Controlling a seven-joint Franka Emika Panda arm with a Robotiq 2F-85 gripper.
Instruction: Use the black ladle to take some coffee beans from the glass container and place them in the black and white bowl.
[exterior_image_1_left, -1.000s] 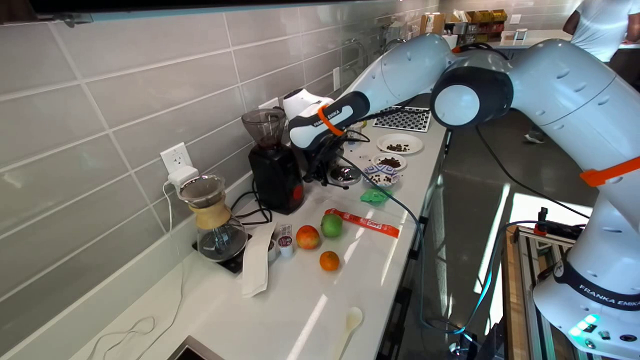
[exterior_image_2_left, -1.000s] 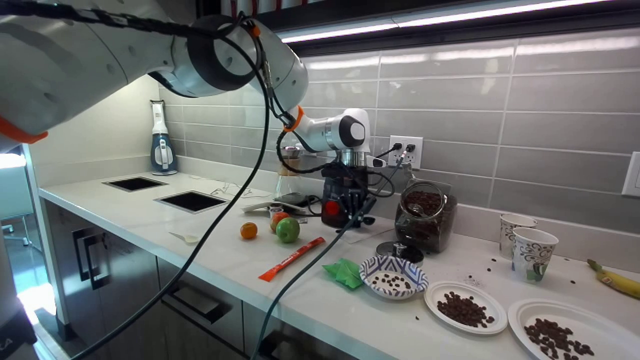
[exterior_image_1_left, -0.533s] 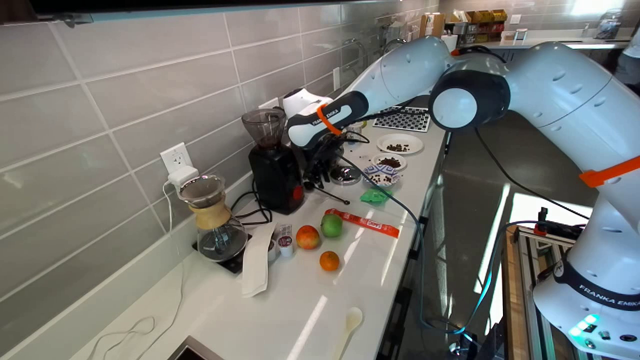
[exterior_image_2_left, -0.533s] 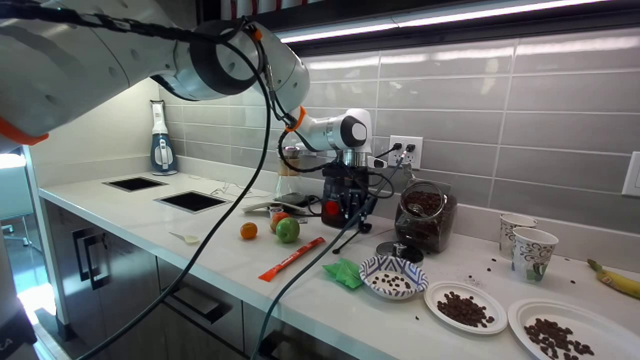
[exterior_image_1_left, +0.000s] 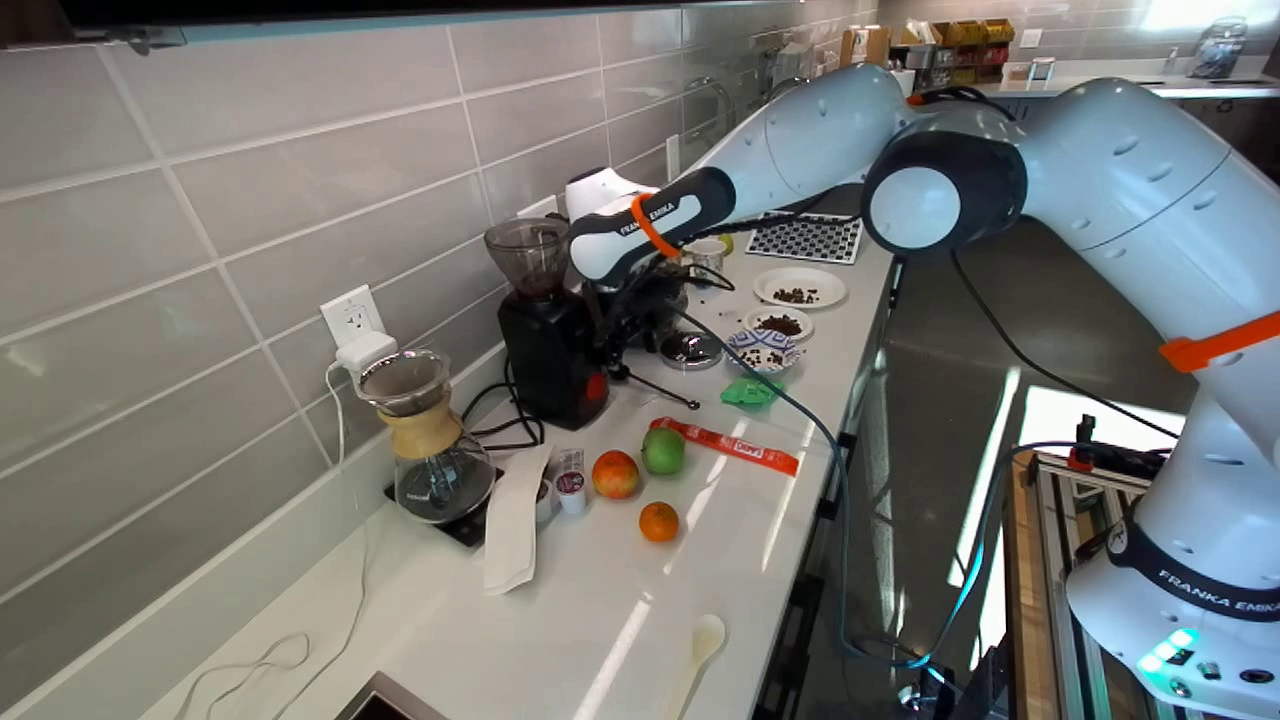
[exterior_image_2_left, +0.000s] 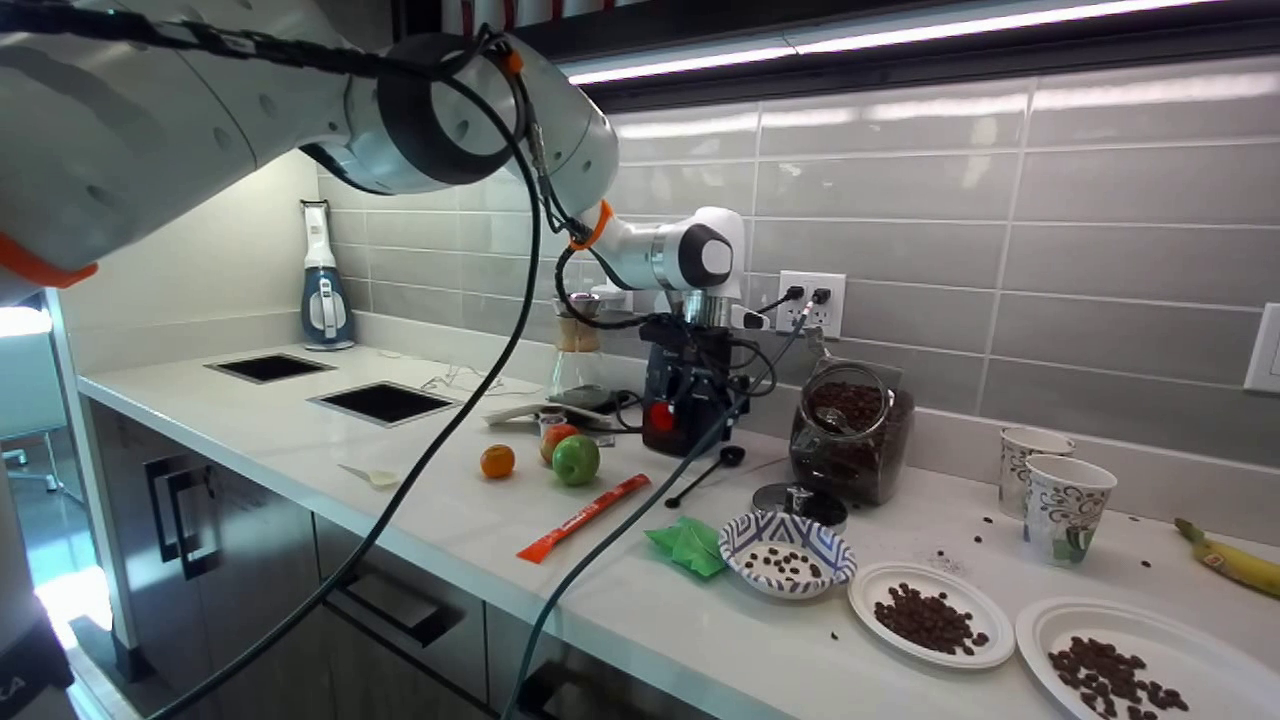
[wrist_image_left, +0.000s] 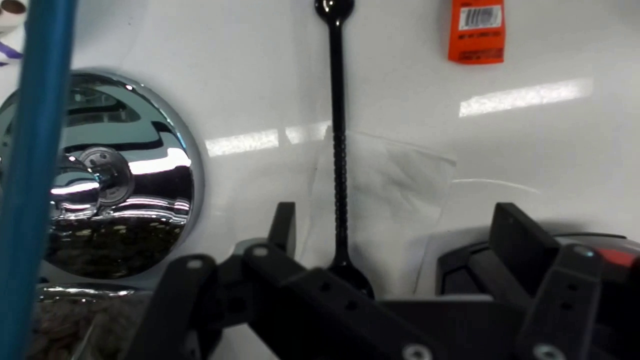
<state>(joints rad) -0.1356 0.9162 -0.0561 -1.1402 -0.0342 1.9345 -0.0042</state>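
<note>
The black ladle (exterior_image_2_left: 708, 478) lies on the counter, its thin handle also plain in the wrist view (wrist_image_left: 339, 110). Above it my gripper (wrist_image_left: 397, 222) stands open, the jaws wide apart and touching nothing; part of the ladle's scoop is hidden behind a finger link. Right of the gripper in an exterior view, the glass container (exterior_image_2_left: 850, 470) leans with its mouth facing out, full of dark coffee beans (exterior_image_2_left: 848, 402). Nearer the counter's front sits the black and white bowl (exterior_image_2_left: 745, 535), its pattern looking bluish, with some beans scattered in it.
A chrome lid (wrist_image_left: 170, 210) lies beside the ladle. Around it are a green packet (exterior_image_2_left: 690, 545), a red stick packet (exterior_image_2_left: 585, 517) and a green apple (exterior_image_2_left: 576, 460). The black grinder (exterior_image_1_left: 550, 360) stands close to the gripper. Bean plates (exterior_image_2_left: 870, 590) and paper cups (exterior_image_2_left: 1065, 510) are farther along.
A second ago the jaws were shut on the ladle. It has been let go and has dropped onto the counter, and the gripper has risen slightly above it.
</note>
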